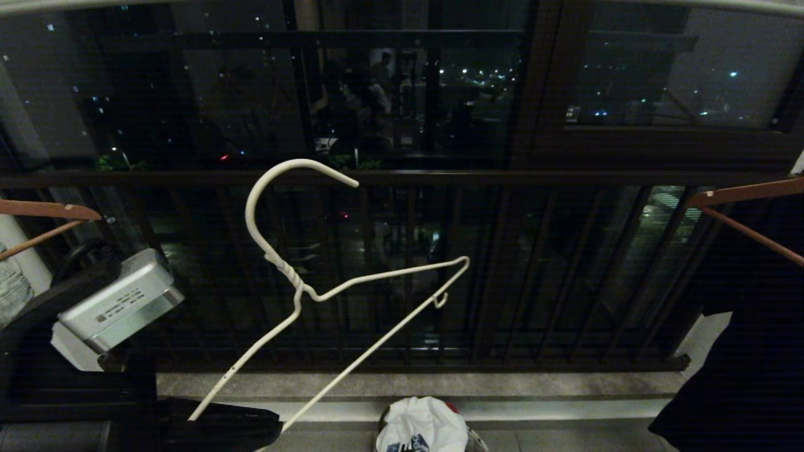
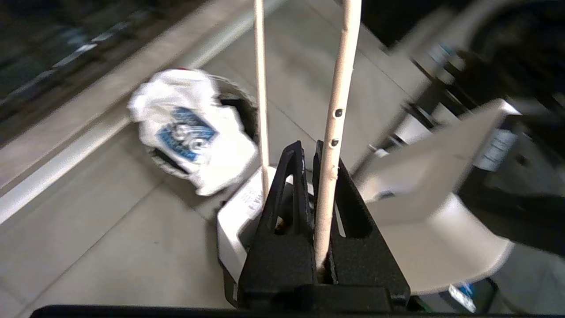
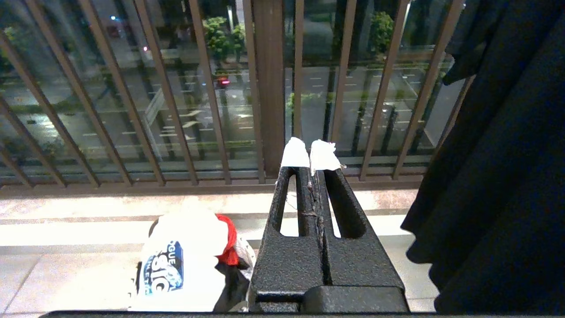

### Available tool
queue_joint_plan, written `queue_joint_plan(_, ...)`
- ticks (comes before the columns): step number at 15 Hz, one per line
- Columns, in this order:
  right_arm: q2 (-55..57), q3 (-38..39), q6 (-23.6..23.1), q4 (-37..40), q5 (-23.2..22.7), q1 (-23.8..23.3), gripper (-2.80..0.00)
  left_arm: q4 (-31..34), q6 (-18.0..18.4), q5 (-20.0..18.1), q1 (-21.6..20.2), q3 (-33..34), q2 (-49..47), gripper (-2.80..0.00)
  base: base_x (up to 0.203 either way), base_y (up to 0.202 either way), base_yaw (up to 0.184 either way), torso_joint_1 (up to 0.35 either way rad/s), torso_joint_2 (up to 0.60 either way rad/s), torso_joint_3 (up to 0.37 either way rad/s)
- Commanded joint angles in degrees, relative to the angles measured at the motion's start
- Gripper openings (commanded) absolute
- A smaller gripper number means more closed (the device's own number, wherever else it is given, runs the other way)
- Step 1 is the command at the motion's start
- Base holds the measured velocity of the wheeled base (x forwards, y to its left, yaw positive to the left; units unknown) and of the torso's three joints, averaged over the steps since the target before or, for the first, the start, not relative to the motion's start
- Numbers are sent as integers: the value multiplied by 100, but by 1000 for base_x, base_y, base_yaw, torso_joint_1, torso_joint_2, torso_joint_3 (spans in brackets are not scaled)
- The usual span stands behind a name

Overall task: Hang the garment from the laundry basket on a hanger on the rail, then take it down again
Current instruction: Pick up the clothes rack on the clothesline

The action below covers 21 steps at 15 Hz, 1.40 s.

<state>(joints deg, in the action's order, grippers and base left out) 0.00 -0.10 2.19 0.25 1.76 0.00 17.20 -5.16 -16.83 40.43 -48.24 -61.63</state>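
Note:
The thin white wire hanger point(image 1: 326, 292) tilts in the air before the dark window, hook uppermost and clear of the rail point(image 1: 754, 6) along the top edge. My left gripper point(image 1: 251, 422) is low on the left, shut on one of the hanger's lower wires point(image 2: 337, 110); the black jaws point(image 2: 309, 148) pinch it. Below, the white garment point(image 1: 421, 424) with its blue print point(image 2: 185, 132) lies bunched in the laundry basket point(image 2: 242, 115) on the floor. My right gripper point(image 3: 312, 152) is parked low, shut and empty, with the garment point(image 3: 181, 256) beside it.
A dark balcony railing point(image 1: 502, 263) of vertical bars closes the front. Orange-brown hangers point(image 1: 44, 210) point(image 1: 747, 194) hang at both sides. A black garment point(image 1: 747, 364) hangs at the right. A red cloth point(image 3: 227, 243) shows in the basket. My left arm's silver housing point(image 1: 119, 301) is at left.

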Motion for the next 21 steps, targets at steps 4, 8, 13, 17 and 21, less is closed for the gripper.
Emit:
queue_joint_plan(4,9,1,-17,1,0,0,-280,4,305,-301,0,-63,-370,-280,0,0,0,0,0,0)
queue_joint_plan(8,9,1,-8,1,0,0,-280,11,306,-321,0,-282,-553,-280,0,0,0,0,0,0)
queue_joint_plan(13,9,1,-26,1,-9,0,-280,11,305,-312,-4,-291,-564,-280,0,0,0,-20,31,23)
queue_joint_plan(17,9,1,-17,1,-9,0,-280,11,305,-310,-8,-300,-480,-280,0,0,0,-138,308,162)
queue_joint_plan(21,9,1,-8,1,-9,0,-280,11,305,-303,-8,-291,-467,-280,0,0,0,-146,319,170)
